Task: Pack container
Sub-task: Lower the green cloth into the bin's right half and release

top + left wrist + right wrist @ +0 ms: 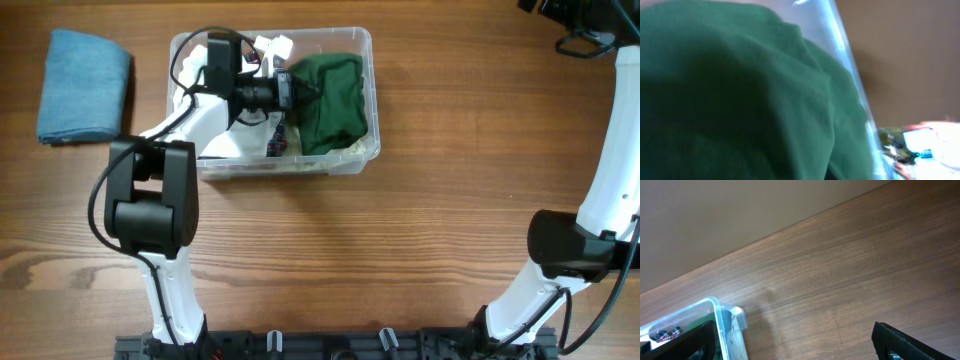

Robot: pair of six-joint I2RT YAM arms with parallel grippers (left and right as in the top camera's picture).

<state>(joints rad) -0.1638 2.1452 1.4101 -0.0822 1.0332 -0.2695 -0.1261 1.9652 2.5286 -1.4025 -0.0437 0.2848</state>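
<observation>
1. Fingers of the left gripper (300, 92) grip the green cloth (338, 100) inside the container (330, 32). They are nearly closed; the left wrist view shows only cloth (740, 90) and the clear wall (847, 50).
2. Fingers (910, 340) of the right gripper (792, 335) are spread wide and hold nothing, above the bare table (840, 270).
3. Container position: far half of the table, left of centre, upright, top open.
4. Contents: the green cloth fills the right part and white items (225, 145) lie in the left part. The small objects between them are too small to identify.
5. Blue cloth (85, 85): folded, on the table left of the container, not touching it.
6. Right arm (610, 180): at the right edge, well apart from the container. One container corner (715, 305) shows at the lower left of the right wrist view.
</observation>
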